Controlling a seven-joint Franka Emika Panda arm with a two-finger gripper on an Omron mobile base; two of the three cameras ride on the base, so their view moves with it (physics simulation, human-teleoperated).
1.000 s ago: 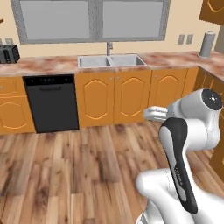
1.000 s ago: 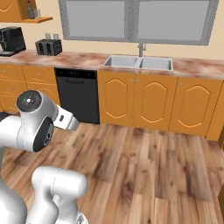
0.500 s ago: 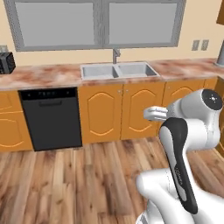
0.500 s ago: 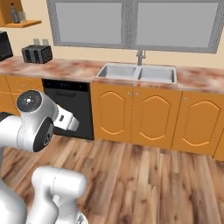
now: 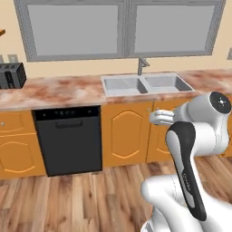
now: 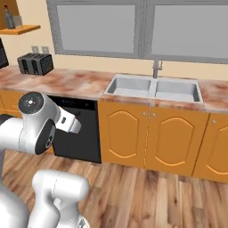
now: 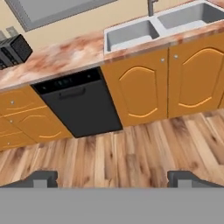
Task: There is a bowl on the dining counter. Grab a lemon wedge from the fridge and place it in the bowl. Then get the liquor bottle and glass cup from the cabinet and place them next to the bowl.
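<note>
None of the task's things is within reach: no bowl, no lemon wedge, no fridge, though a dark bottle (image 6: 8, 18) stands on a high wooden shelf (image 6: 20, 30) at the far left, too small to say whether it is the liquor. By my reckoning a lemon wedge will be light, soft and wet, so it wants a gentle pinch across its rind, not the slippery flesh; bottle and glass will be hard, smooth and breakable, best taken round the body.

The gripper (image 7: 112, 177) hangs empty over the plank floor (image 7: 131, 153), its jaws spread wide, both dark tips well apart. Ahead of it stand a black dishwasher (image 5: 69, 138) between orange cabinet doors (image 5: 126, 133), and above them a mottled counter (image 5: 59, 90) with a double steel sink (image 5: 145, 84) and faucet (image 5: 142, 64) under the grey windows (image 5: 122, 28). A black toaster (image 6: 35, 63) sits at the counter's left end.
</note>
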